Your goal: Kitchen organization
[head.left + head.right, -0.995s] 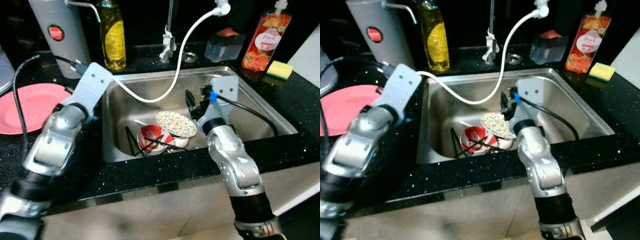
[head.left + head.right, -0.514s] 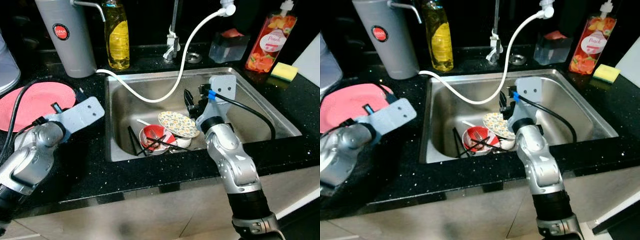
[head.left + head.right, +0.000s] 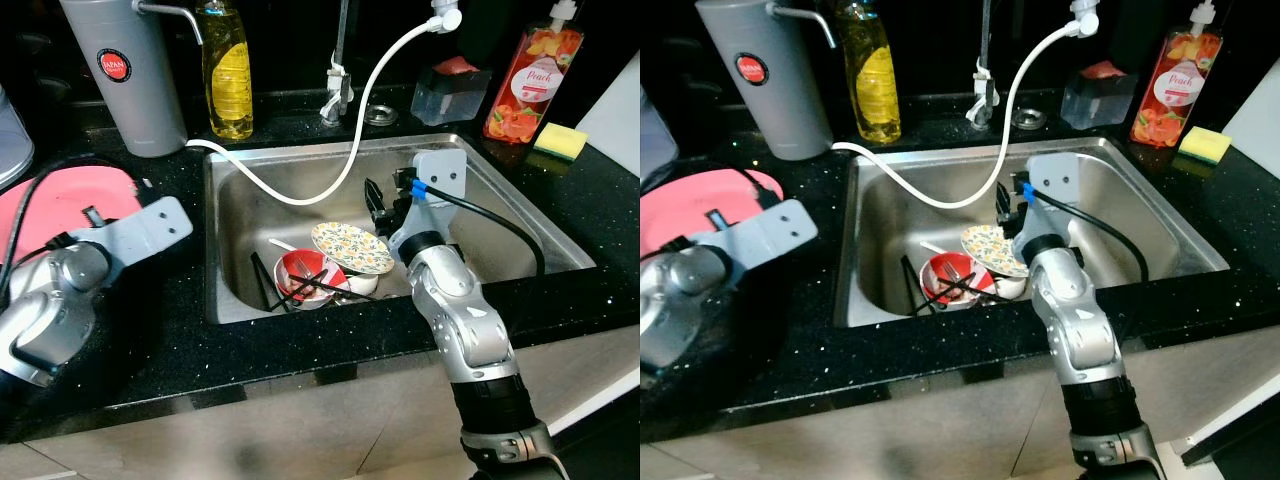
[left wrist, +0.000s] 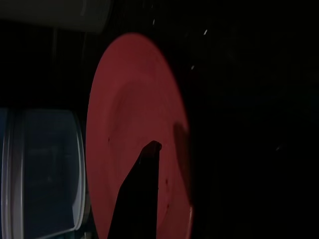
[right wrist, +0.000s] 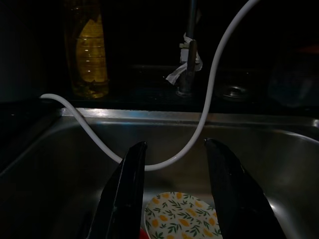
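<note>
The patterned dish (image 3: 352, 247) lies tilted in the sink (image 3: 500, 215), propped on a white cup (image 3: 362, 283) and overlapping the red bowl (image 3: 306, 277), with dark chopsticks (image 3: 268, 283) and cutlery crossing the bowl. It looks like glazed ceramic: stiff, breakable, probably wet and slippery, and not heavy for its size. Being tilted, it offers a raised rim on the side toward the right gripper (image 3: 381, 205), and that free edge seems the sensible place to pinch, one finger above and one beneath. A pull from the low side would likely drag the bowl and sticks with it. Knocking it against the steel wall could chip it.

The right gripper is held level above the sink, higher than the dish, its fingers (image 5: 130, 191) apart and holding nothing. A white hose (image 3: 340, 150) loops from the tap (image 3: 335, 85) into the basin behind it.

The left gripper (image 4: 142, 191) is over the pink plate (image 3: 60, 205) on the black tabletop (image 3: 180, 330); I cannot tell whether its fingers are apart or together.

The head views lay out the whole pile and both arms, plus the grey flask (image 3: 135, 75), yellow bottle (image 3: 226, 70), soap bottle (image 3: 518, 75) and sponge (image 3: 560, 140) along the back. The right wrist view adds how the fingers stand well above the dish, with the hose passing between them beyond. The left wrist view, very dark, shows one finger's outline across the plate and a pale box (image 4: 42, 169) beside it.
</note>
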You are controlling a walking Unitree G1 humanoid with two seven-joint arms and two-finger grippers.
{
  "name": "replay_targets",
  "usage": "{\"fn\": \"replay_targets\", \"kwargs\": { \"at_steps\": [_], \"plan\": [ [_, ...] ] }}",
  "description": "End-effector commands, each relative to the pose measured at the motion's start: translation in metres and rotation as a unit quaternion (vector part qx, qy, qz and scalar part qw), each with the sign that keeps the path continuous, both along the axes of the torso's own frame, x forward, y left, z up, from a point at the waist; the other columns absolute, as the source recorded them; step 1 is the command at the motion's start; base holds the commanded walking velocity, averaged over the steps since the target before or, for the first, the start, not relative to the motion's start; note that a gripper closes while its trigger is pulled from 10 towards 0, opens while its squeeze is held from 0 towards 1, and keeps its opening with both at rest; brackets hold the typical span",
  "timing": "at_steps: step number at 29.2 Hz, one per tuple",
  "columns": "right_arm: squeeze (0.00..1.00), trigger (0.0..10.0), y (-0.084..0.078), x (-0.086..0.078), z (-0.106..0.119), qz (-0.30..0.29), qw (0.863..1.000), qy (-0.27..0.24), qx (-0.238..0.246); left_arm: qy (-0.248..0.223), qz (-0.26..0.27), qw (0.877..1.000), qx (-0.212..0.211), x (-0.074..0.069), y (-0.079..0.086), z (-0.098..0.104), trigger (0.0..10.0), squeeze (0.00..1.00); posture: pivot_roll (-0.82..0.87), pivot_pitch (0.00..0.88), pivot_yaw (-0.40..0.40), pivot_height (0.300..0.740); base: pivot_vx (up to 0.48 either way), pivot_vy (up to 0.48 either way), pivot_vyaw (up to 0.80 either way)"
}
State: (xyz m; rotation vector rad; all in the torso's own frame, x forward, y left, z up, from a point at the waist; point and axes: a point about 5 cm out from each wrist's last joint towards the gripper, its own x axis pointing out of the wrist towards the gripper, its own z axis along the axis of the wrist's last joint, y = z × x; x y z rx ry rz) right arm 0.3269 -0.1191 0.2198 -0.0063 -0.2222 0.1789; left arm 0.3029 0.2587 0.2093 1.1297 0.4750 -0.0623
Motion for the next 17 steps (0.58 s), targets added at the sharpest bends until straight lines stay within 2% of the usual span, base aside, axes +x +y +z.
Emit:
{"fn": "replay_targets", "kwargs": {
  "at_steps": [1, 5, 6, 9, 13, 15, 16, 17],
  "plan": [
    [0.0, 10.0, -0.002, -0.001, -0.002, -0.004, 1.0, 0.001, 0.0, 0.007, 0.027, 0.999, 0.024, -0.001, 0.016, 0.006, 10.0, 0.0, 0.09, 0.0, -0.012, 0.74, 0.0, 0.0, 0.0],
    [0.0, 10.0, -0.003, -0.001, -0.003, -0.005, 1.0, 0.002, 0.001, 0.002, 0.032, 0.999, 0.027, 0.001, 0.018, 0.008, 10.0, 0.0, 0.09, 0.0, -0.012, 0.74, 0.0, 0.0, 0.0],
    [0.0, 10.0, -0.003, -0.001, -0.003, -0.007, 1.0, 0.002, 0.001, -0.003, 0.034, 0.999, 0.033, 0.003, 0.019, 0.01, 0.2, 0.0, 0.09, 0.0, -0.012, 0.74, 0.0, 0.0, 0.0],
    [0.0, 10.0, -0.004, 0.0, -0.002, -0.008, 1.0, 0.001, 0.003, 0.0, 0.024, 0.998, 0.062, 0.004, 0.021, 0.008, 0.0, 0.0, 0.08, 0.0, -0.013, 0.74, 0.0, 0.0, 0.0],
    [0.0, 10.0, -0.005, 0.0, -0.003, -0.01, 1.0, 0.003, 0.005, -0.007, 0.011, 0.997, 0.079, 0.003, 0.022, 0.01, 0.0, 0.0, 0.09, 0.0, -0.014, 0.74, 0.0, 0.0, 0.0],
    [0.0, 10.0, -0.005, 0.0, -0.003, -0.011, 1.0, 0.003, 0.005, -0.018, 0.008, 0.996, 0.086, 0.004, 0.022, 0.012, 0.0, 0.0, 0.09, 0.0, -0.014, 0.74, 0.0, 0.0, 0.0],
    [0.0, 10.0, -0.005, 0.0, -0.003, -0.011, 1.0, 0.003, 0.005, -0.048, -0.007, 0.994, 0.096, 0.009, 0.019, 0.02, 0.0, 0.0, 0.09, 0.0, -0.016, 0.74, 0.0, 0.0, 0.0],
    [0.0, 10.0, -0.005, 0.0, -0.003, -0.011, 1.0, 0.003, 0.005, -0.048, -0.007, 0.994, 0.096, 0.009, 0.019, 0.02, 0.0, 0.0, 0.09, 0.0, -0.016, 0.74, 0.0, 0.0, 0.0]
  ]
}}
